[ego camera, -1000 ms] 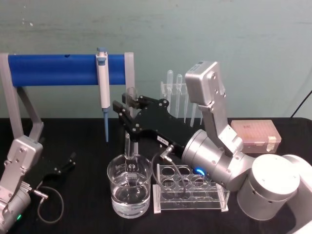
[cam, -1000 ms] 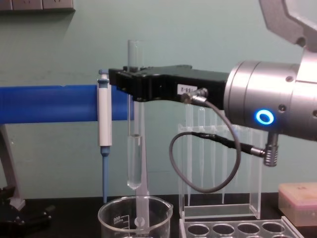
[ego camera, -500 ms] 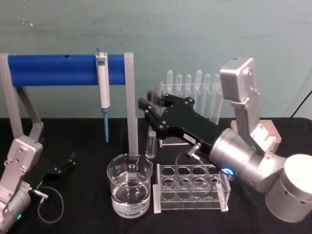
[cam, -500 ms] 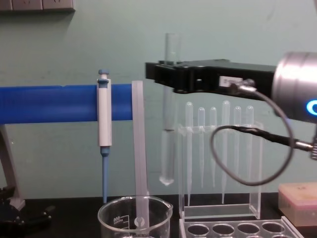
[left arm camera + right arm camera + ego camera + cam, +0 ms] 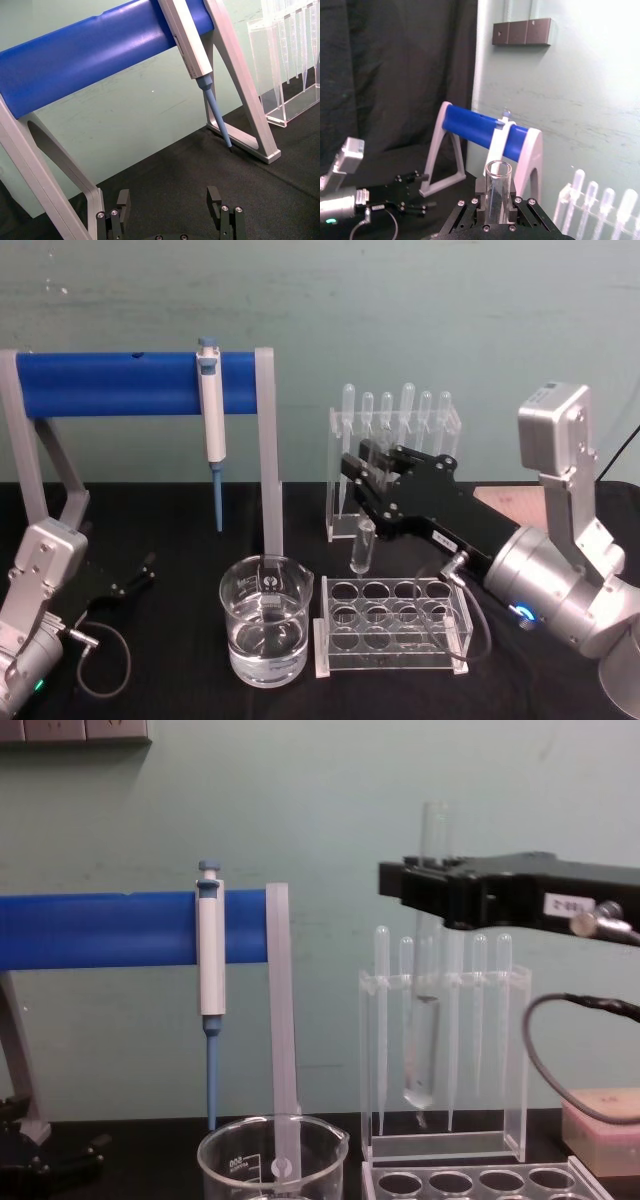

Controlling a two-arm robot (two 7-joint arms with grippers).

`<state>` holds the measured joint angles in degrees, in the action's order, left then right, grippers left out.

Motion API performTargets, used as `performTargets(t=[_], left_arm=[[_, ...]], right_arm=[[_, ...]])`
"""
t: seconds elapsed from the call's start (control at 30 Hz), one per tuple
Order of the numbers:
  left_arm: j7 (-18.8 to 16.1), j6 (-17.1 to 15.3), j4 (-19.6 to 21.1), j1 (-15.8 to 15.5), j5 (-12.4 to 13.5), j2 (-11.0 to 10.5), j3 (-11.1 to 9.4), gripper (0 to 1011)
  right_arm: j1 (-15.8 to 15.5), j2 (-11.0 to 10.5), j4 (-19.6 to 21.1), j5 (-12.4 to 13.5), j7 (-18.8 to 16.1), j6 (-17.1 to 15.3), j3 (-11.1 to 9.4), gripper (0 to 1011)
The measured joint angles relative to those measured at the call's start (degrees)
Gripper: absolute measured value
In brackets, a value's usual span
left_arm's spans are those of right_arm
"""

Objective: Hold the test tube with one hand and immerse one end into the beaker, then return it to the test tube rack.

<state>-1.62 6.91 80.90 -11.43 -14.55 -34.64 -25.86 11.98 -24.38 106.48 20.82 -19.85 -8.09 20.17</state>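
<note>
My right gripper (image 5: pixel 369 496) is shut on the test tube (image 5: pixel 362 546), a clear glass cylinder held upright by its upper part. In the chest view the tube (image 5: pixel 428 970) hangs from the black fingers (image 5: pixel 440 896) well above the table, with a little liquid inside. It hangs over the far left corner of the tube rack (image 5: pixel 392 628), to the right of the beaker (image 5: pixel 265 633). The beaker (image 5: pixel 272 1158) holds clear water. The right wrist view shows the tube's rim (image 5: pixel 498 171) above the jaws. My left gripper (image 5: pixel 167 200) rests open at the table's left.
A blue bar stand (image 5: pixel 120 383) holding a blue-and-white pipettor (image 5: pixel 210 420) rises behind the beaker, its grey leg (image 5: pixel 268 460) just behind the beaker's rim. A clear acrylic rack of pipettes (image 5: pixel 395 425) stands behind the tube. A pink tip box (image 5: pixel 600 1118) lies at the right.
My right gripper has carried the test tube rightward, from over the beaker to over the tube rack's left end. The left arm has stayed still.
</note>
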Motion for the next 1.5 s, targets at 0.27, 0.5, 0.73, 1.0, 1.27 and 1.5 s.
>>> performTargets(t=[0.27,0.5,0.73,1.0,1.27,1.5], left_arm=[[0.0,0.0,0.0,0.0,0.0,0.0,0.0,1000],[0.0,0.0,0.0,0.0,0.0,0.0,0.0,1000],[0.0,0.0,0.0,0.0,0.0,0.0,0.0,1000],[0.0,0.0,0.0,0.0,0.0,0.0,0.0,1000],[0.0,0.0,0.0,0.0,0.0,0.0,0.0,1000],[0.0,0.0,0.0,0.0,0.0,0.0,0.0,1000]], right_arm=[[-1.27,-0.69,-0.53,-0.76,0.41,1.45,-0.93,224],[-1.78,-0.48,-1.17,-1.38,0.52,1.9,-1.09,224],[-2.63,-0.4,-1.35,-1.75,0.63,1.99,-1.25,224],[-4.04,-0.59,-1.11,-2.09,0.67,2.05,-1.6,224],[-4.26,-0.14,-2.35,-2.66,0.6,2.6,-1.54,224],[-4.2,0.34,-3.29,-3.02,0.52,2.72,-1.37,223]])
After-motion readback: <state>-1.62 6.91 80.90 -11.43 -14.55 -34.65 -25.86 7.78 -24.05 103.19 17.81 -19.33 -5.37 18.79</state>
